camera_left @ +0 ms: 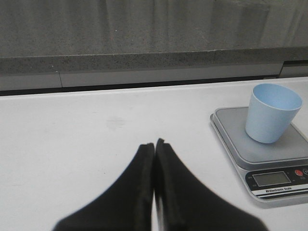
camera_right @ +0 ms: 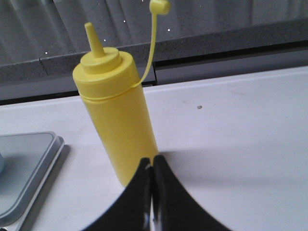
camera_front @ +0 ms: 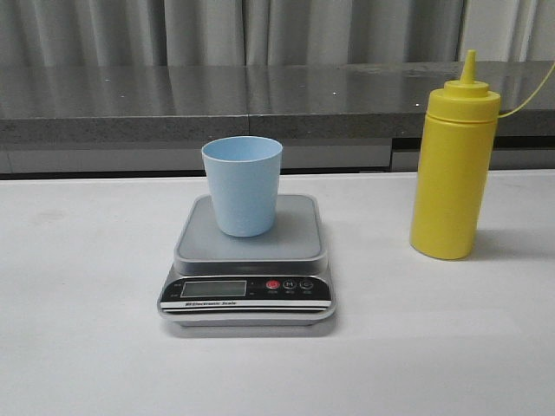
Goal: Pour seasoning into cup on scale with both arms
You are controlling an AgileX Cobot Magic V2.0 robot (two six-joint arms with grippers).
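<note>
The pale blue cup [camera_front: 243,185] stands upright on the steel platform of the silver-grey scale [camera_front: 295,238] at the table's middle. The yellow seasoning bottle [camera_front: 453,165] stands upright to the right of the scale, its nozzle uncapped and the small cap hanging on a thin tether. Neither gripper shows in the front view. My left gripper [camera_left: 155,144] is shut and empty, over bare table left of the scale [camera_left: 231,139] and cup [camera_left: 270,112]. My right gripper [camera_right: 152,161] is shut and empty, well back from the bottle and high above the table.
A dark speckled counter ledge [camera_front: 260,100] runs along the back edge of the white table [camera_front: 87,286], with grey curtains behind it. The scale's corner [camera_right: 29,163] shows at the side of the right wrist view.
</note>
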